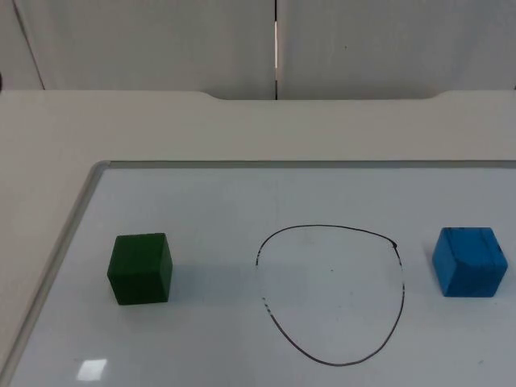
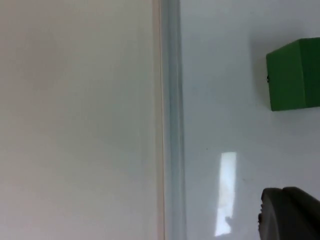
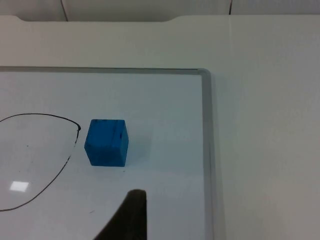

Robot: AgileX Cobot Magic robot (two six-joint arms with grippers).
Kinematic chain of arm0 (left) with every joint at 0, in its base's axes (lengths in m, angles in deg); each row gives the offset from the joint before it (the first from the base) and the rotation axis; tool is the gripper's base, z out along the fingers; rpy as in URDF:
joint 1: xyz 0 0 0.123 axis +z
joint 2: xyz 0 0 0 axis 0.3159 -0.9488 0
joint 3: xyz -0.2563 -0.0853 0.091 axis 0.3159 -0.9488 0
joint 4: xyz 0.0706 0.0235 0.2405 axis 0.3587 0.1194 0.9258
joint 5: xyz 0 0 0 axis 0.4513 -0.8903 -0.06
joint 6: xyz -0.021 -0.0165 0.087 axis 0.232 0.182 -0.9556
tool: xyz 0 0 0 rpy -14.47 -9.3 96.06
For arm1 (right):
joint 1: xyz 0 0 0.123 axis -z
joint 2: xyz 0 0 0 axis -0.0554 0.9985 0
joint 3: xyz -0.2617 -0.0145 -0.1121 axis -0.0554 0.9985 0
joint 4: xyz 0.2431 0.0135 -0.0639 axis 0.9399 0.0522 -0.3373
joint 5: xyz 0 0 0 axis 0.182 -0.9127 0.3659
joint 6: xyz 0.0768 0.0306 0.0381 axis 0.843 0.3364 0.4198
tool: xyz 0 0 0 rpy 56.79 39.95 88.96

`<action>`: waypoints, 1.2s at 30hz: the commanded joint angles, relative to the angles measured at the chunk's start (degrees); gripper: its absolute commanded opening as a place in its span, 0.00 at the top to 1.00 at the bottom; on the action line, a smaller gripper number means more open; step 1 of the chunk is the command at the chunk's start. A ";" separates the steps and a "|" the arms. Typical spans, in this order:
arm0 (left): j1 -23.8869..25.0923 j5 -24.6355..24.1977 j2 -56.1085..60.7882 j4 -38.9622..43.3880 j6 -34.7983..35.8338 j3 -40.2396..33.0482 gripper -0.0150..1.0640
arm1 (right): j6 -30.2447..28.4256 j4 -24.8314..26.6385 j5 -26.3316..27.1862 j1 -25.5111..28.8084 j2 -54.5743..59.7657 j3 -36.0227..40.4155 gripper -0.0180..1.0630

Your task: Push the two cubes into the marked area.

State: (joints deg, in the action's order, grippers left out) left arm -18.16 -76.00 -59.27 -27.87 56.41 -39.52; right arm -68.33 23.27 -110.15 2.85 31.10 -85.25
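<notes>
- Currently, the left gripper's fingertip (image 2: 290,212) is hovering over the whiteboard (image 1: 242,193), near the green cube (image 2: 295,75) but apart from it; its fingers are shut.
- Right gripper's fingertip (image 3: 127,217) is hanging above the board, near the blue cube (image 3: 106,142), not touching; its finger spread cannot be told.
- Green cube (image 1: 141,268) is sitting on the board well left of the marked area (image 1: 330,294), a hand-drawn black loop.
- Blue cube (image 1: 469,261) is resting just outside the loop's right edge, close to the line.
- Progress: nothing is done yet, by my reading; both cubes are lying outside the outline, one on each side, each awaiting an inward push.
- Orientation: being cubes, neither has a long axis; both are sitting flat, the blue one square to the board's edge, the green one nearly square to it.
</notes>
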 commanded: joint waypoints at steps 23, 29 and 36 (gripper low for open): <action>-7.09 20.18 -21.52 -9.53 -1.16 0.48 0.99 | 0.15 -0.01 0.42 -0.24 -0.17 0.07 0.01; -9.26 19.98 -26.64 -10.36 -2.55 3.83 0.99 | 0.26 -0.01 0.42 -0.24 -0.17 0.07 0.01; -11.30 19.85 -32.00 -11.13 -2.55 7.48 0.99 | 0.26 -0.01 0.42 -0.24 -0.17 0.07 0.01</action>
State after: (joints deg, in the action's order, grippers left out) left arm -29.10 -56.37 -89.95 -37.94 53.96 -32.65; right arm -68.33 23.27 -110.15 2.85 31.10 -85.25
